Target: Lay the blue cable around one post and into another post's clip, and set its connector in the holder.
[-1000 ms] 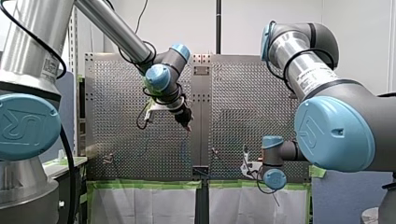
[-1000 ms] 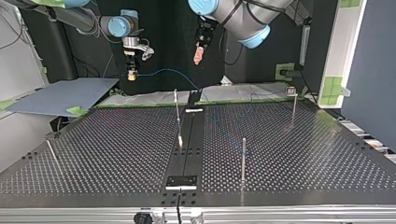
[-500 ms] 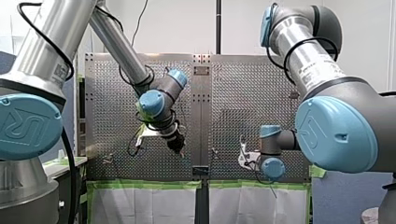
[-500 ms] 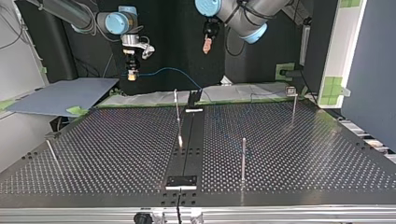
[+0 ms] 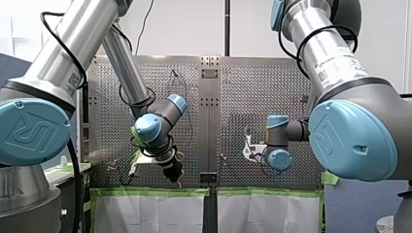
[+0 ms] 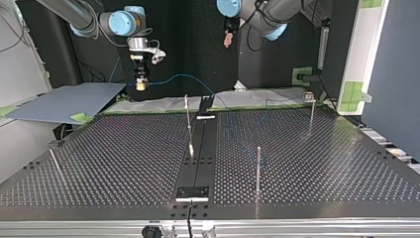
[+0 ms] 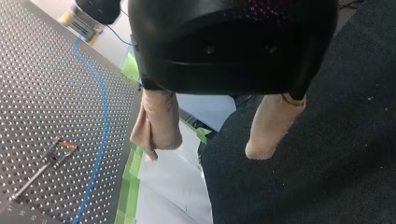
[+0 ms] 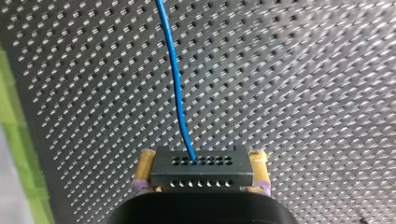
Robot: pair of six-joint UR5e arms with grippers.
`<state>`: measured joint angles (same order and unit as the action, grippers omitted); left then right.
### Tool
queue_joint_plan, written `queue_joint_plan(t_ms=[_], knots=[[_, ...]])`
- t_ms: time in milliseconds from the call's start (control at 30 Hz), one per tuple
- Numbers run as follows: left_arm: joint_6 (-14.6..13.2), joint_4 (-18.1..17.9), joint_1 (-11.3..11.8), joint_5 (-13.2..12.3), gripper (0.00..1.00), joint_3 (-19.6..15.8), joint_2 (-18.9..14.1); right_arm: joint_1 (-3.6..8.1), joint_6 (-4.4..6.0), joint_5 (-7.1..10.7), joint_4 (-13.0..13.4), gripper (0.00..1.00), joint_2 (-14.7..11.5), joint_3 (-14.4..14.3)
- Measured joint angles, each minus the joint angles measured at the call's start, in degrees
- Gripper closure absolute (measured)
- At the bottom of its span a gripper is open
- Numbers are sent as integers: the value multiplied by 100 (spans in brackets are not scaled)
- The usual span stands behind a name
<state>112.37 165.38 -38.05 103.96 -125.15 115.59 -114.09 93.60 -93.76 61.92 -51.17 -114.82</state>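
Observation:
In the right wrist view my right gripper (image 8: 201, 179) is shut on the grey connector (image 8: 201, 169), its yellow pads (image 8: 144, 170) against the block's sides. The blue cable (image 8: 175, 79) runs from the connector out over the perforated table. In the top view this gripper (image 6: 141, 84) hangs beyond the table's far edge at the left. From there the blue cable (image 6: 185, 78) arcs toward the middle post (image 6: 188, 121). My left gripper (image 7: 208, 149) is open, with nothing between its beige pads (image 7: 156, 123). It hangs off the table over dark floor, high in the top view (image 6: 228, 38).
More posts stand on the table: one (image 6: 258, 171) near the front, one with a clip (image 6: 311, 109) at the far right, one (image 6: 54, 162) at the left. Black holder plates sit on the centre strip, near (image 6: 193, 192) and far (image 6: 205, 105). Green tape (image 5: 155, 192) lines the table's edge.
In the front view my left arm has swung down and to the left, off the table's edge. My right gripper, with the connector, has shifted a little up and to the left there.

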Motion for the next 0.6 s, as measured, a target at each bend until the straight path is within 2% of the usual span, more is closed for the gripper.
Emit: queue_joint_plan(t_ms=[267,600], knots=[[384,-410,44,-257,0,37,87,-184,-38,-16,25,98,-55,-62],[558,-904,145,-255,0,255,95,-418,-81,-103,139,98,-57,-192]])
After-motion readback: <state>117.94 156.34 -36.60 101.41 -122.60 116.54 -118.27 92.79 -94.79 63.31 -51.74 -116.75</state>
